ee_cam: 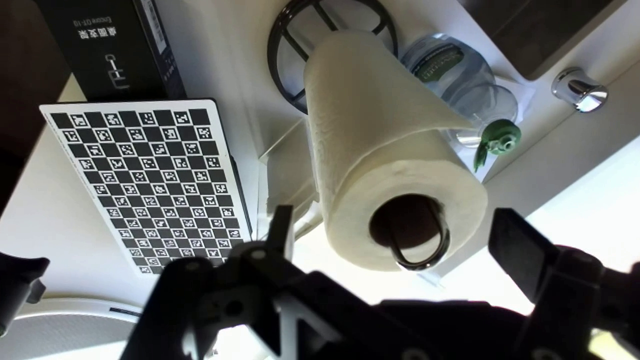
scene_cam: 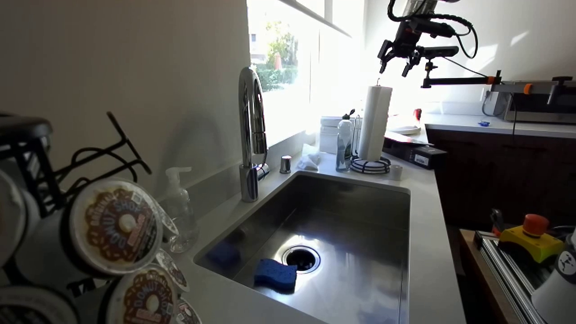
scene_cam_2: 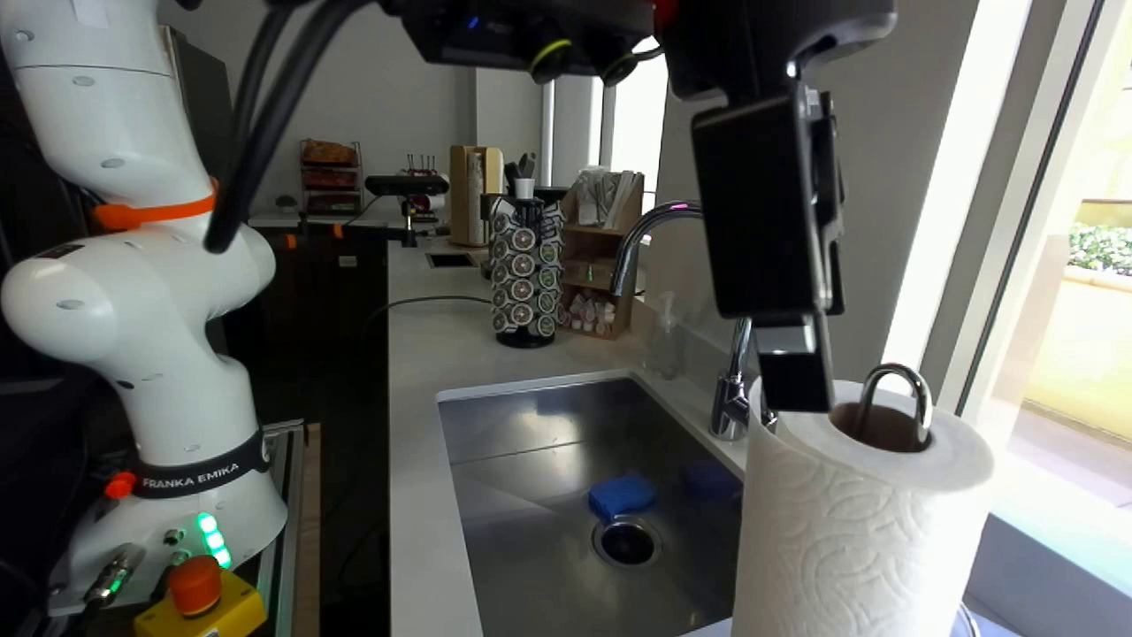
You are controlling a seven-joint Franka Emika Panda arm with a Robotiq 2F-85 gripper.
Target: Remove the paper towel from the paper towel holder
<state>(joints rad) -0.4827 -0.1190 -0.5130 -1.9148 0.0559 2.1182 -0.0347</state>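
Observation:
The paper towel (scene_cam: 375, 121) is a tall white roll standing upright on the paper towel holder (scene_cam: 370, 169), by the far end of the sink. The roll also shows in an exterior view (scene_cam_2: 858, 548) and the wrist view (ee_cam: 360, 110). The holder's dark round base (ee_cam: 272, 55) shows under the roll, and its rod's metal loop (scene_cam_2: 923, 407) sticks out of the roll's top. My gripper (scene_cam: 394, 71) is open and empty above the roll's top. In the wrist view the fingers (ee_cam: 392, 212) stand wide apart, with the roll's top and loop between them in the picture. Most of the rod is hidden inside the roll.
A dish soap bottle (ee_cam: 445, 70) stands close beside the roll. A black box (ee_cam: 105, 50) and a checkered board (ee_cam: 160, 180) lie on its other side. The sink (scene_cam: 360, 247), holding a blue sponge (scene_cam: 275, 274), and the tall faucet (scene_cam: 246, 135) are nearby. A window is behind.

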